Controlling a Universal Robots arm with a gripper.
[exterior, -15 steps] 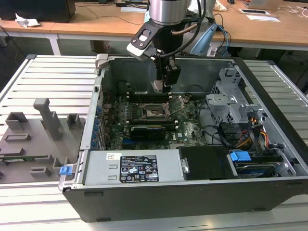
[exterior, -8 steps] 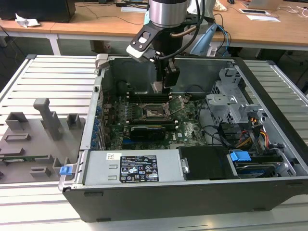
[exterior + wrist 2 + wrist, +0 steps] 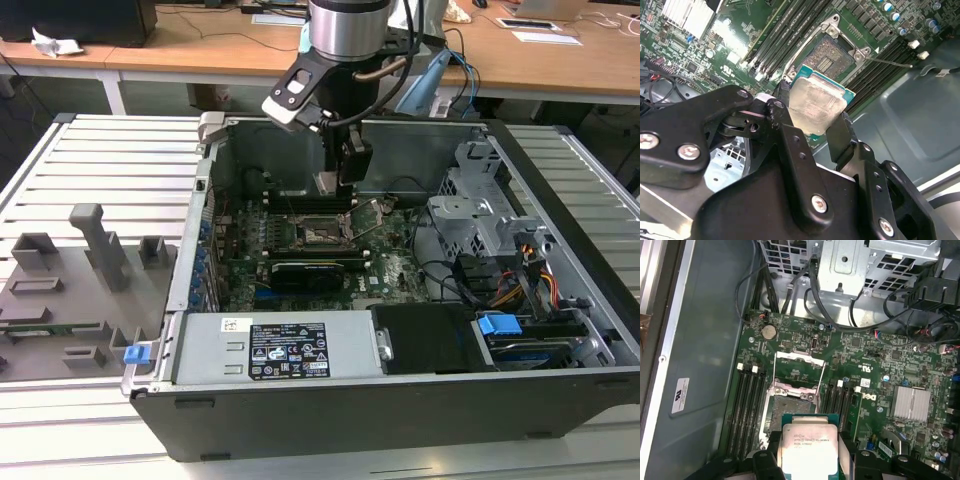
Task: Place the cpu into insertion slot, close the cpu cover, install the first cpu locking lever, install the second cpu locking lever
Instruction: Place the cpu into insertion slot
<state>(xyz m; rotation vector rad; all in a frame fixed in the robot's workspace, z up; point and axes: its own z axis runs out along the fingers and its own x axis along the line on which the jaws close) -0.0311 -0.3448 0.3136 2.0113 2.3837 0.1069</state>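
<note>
My gripper [image 3: 812, 117] is shut on the cpu [image 3: 817, 106], a pale silver square chip with a green edge pinched between the two black fingers [image 3: 839, 134]. In the first wrist view the cpu [image 3: 809, 450] hangs just off the near edge of the insertion slot [image 3: 790, 406], above the board and apart from it. The slot's dark centre [image 3: 827, 54] is bare. The cpu cover [image 3: 799, 356] stands flipped up at the slot's far side. A thin locking lever [image 3: 890, 62] sticks out beside the socket. In the exterior view my gripper [image 3: 337, 183] hovers over the insertion slot [image 3: 322, 233].
Memory slots [image 3: 750, 405] flank the socket on both sides. A black graphics card [image 3: 315, 270] lies in front of the socket, a metal drive cage [image 3: 480, 210] with cables to the exterior view's right, the power supply [image 3: 280, 350] at the case front. A grey fixture [image 3: 80, 280] sits outside.
</note>
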